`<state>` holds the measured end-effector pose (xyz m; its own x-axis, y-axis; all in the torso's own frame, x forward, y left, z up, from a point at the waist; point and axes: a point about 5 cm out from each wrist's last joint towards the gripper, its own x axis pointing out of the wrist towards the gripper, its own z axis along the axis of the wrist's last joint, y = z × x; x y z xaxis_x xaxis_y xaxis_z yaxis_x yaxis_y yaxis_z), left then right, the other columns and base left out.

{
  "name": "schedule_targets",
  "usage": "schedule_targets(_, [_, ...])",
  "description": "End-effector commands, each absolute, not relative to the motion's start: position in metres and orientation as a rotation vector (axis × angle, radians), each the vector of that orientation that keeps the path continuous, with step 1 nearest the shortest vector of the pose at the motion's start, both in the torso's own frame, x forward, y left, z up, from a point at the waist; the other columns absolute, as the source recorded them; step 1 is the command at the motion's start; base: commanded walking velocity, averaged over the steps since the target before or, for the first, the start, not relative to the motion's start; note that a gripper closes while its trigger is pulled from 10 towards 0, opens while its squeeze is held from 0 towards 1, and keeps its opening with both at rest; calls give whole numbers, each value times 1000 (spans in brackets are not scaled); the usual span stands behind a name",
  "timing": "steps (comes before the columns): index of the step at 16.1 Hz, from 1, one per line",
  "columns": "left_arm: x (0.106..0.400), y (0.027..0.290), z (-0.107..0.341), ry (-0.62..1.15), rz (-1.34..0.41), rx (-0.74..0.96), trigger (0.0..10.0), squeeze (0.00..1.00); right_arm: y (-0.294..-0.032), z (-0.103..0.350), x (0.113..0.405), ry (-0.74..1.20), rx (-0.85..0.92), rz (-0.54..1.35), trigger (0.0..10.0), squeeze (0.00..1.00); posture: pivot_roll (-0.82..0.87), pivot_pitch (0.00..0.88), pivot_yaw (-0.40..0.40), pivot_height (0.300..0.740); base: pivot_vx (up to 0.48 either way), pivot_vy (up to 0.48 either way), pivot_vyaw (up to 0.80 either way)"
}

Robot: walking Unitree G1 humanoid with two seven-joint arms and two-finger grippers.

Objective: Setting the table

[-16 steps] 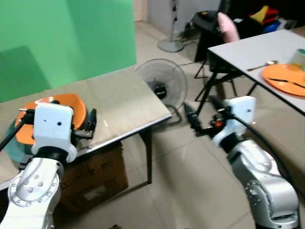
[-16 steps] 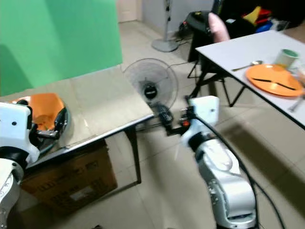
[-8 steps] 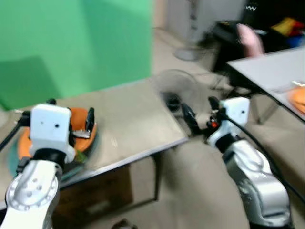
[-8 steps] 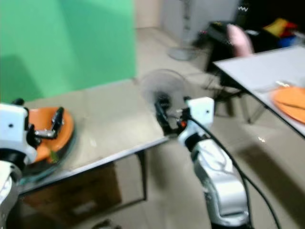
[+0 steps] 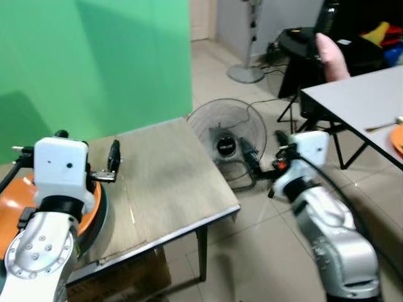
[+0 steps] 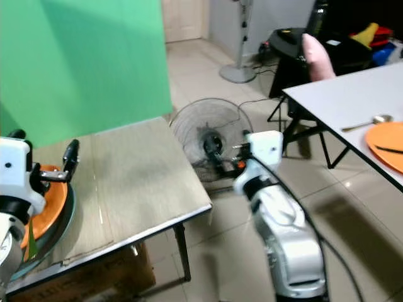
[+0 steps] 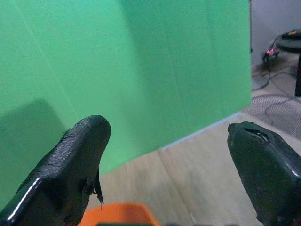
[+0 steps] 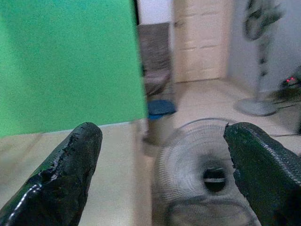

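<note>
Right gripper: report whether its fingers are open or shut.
Open. In the right wrist view the right gripper's two black fingers stand wide apart, with the floor fan visible between them and nothing held.

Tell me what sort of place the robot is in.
Probably a room set up for filming or testing, not a lived-in dining room: a green backdrop stands behind a plain wooden table, floor fans sit on the tiled floor, and a white table holds an orange plate.

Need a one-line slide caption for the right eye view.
Left gripper open above an orange plate on the wooden table; right gripper open near the floor fan.
</note>
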<state>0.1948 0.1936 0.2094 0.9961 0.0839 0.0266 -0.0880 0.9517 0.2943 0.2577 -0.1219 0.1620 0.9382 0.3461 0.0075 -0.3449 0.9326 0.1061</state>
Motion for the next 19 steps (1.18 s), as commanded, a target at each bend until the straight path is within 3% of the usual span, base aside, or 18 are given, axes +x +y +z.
schedule_targets(1, [194, 194, 212, -20, 75, 305, 10000, 0, -122, 164, 256, 14, 123, 362, 10000, 0, 23, 37, 5, 740, 0, 0, 0])
schedule_targets(8, [191, 192, 216, -22, 65, 309, 10000, 0, -123, 163, 253, 33, 159, 366, 10000, 0, 31, 48, -1, 740, 0, 318, -164])
schedule_targets(16, [180, 165, 217, -42, 17, 243, 10000, 0, -131, 163, 251, 51, 149, 392, 10000, 0, 43, 59, -21, 740, 0, 325, 0])
schedule_targets(19, [179, 166, 216, -31, 21, 249, 10000, 0, -132, 163, 251, 55, 146, 400, 10000, 0, 42, 61, -23, 740, 0, 0, 0])
